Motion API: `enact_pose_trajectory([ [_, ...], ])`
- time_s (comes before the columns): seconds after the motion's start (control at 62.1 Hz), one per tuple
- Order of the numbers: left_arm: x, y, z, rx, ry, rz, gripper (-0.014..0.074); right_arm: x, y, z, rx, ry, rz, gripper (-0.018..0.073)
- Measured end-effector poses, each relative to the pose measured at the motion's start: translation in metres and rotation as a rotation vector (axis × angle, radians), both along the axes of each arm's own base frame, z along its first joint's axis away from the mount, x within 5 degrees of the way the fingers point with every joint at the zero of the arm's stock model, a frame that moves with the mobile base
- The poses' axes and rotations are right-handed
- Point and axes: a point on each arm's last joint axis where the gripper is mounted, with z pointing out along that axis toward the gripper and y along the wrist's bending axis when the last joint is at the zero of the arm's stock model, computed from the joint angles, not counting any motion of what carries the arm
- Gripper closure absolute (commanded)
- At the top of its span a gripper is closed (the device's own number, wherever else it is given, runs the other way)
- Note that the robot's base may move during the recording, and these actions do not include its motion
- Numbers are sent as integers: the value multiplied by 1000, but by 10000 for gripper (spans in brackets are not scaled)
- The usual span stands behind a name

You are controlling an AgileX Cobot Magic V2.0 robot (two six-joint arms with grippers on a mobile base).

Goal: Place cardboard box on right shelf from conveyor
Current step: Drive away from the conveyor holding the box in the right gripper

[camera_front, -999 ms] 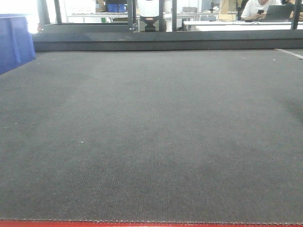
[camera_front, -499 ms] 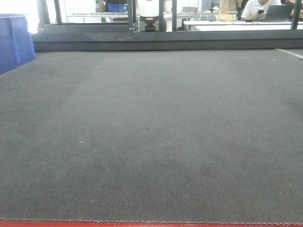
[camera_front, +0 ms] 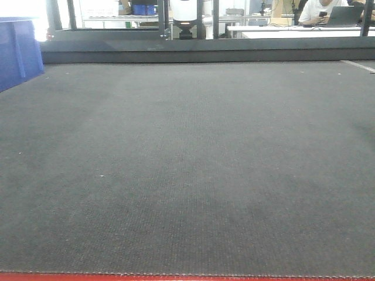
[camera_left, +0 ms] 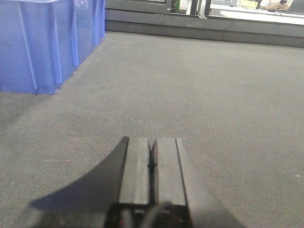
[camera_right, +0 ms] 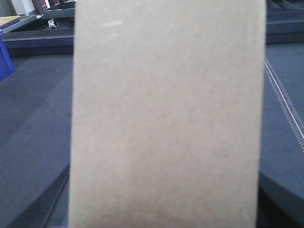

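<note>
Cardboard box (camera_right: pixel 166 114) stands upright, apparently pinched between the jaws of the right gripper (camera_right: pixel 164 216), whose dark edges flank its lower corners, above the conveyor (camera_front: pixel 187 164). The left gripper (camera_left: pixel 152 159), jaws pressed together, hangs over the belt near a blue bin (camera_left: pixel 42 42).

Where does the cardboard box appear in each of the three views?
Front view: not in it.
Left wrist view: not in it.
Right wrist view: the cardboard box fills the middle, from top to bottom.
Shared landmark: the dark grey conveyor belt.
</note>
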Motion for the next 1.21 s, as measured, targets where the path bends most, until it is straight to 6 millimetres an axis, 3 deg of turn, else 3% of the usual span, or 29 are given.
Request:
enact_pose_trajectory([
  [1.208,0,0,0,0,0,-1,715,0,0,0,-2,0,0,335],
])
